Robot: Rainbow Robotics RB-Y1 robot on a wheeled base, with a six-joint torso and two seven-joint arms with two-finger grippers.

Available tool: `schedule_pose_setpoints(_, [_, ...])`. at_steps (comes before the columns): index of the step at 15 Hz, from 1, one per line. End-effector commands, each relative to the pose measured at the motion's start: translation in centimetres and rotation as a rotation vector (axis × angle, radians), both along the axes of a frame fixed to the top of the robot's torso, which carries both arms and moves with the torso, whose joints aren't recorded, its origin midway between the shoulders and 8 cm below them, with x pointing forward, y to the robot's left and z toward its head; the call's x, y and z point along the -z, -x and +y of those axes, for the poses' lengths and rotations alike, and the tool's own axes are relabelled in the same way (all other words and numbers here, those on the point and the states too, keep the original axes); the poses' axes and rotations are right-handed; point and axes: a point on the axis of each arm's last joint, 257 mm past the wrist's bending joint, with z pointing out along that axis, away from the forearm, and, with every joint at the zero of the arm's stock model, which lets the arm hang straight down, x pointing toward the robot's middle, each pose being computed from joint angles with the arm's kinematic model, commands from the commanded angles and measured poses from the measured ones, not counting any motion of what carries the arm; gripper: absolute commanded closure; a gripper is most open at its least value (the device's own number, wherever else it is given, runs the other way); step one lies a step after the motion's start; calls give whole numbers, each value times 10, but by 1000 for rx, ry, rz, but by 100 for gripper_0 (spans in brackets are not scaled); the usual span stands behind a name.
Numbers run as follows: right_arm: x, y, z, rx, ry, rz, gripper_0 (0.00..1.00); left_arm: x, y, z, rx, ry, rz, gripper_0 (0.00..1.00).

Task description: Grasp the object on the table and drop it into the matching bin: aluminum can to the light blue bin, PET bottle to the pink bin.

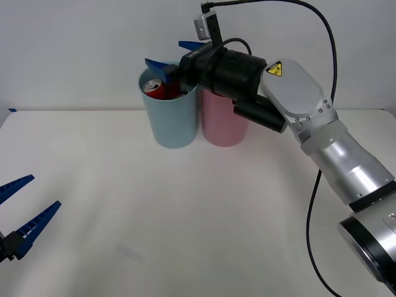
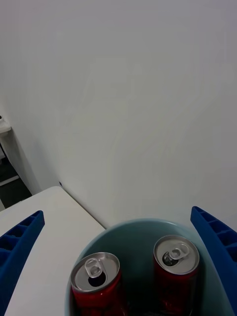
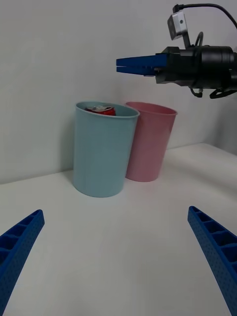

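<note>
I see my right claw (image 1: 168,62) wide open, empty, directly above the light blue bin (image 1: 172,120); aluminum can (image 2: 96,281) upright inside below it.

A plain white wall (image 1: 80,49) rises behind, a small blue scrap (image 1: 11,109) at its foot, while a darker red can (image 2: 176,254) stands upright.

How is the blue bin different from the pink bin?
The light blue bin has red cans inside; no contents show in the pink bin. The right gripper, jaws open, hovers over the blue one, not the pink. The blue one stands to the pink one's left. Both are tall, smooth, tapered cups, side by side.
</note>
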Motion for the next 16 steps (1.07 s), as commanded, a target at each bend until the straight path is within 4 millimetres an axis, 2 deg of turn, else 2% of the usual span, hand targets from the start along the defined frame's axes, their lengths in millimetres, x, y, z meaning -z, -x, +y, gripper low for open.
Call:
schedule_pose_setpoints(1, [0, 27, -14, -27, -9, -37, 0, 0, 0, 0, 0, 0, 0, 0])
schedule_pose_setpoints(3, [3, 48, -27, -40, -15, -53, 0, 0, 0, 0, 0, 0, 0, 0])
schedule_pose_setpoints(5, [16, 72, -46, -46, -16, -54, 0, 0, 0, 0, 0, 0, 0, 0])
schedule_pose_setpoints(11, [42, 140, -111, -16, -11, -54, 0, 0, 0, 0, 0, 0, 0, 0])
schedule_pose_setpoints(16, [68, 178, -165, 17, 26, -13, 0, 0, 0, 0, 0, 0, 0, 0])
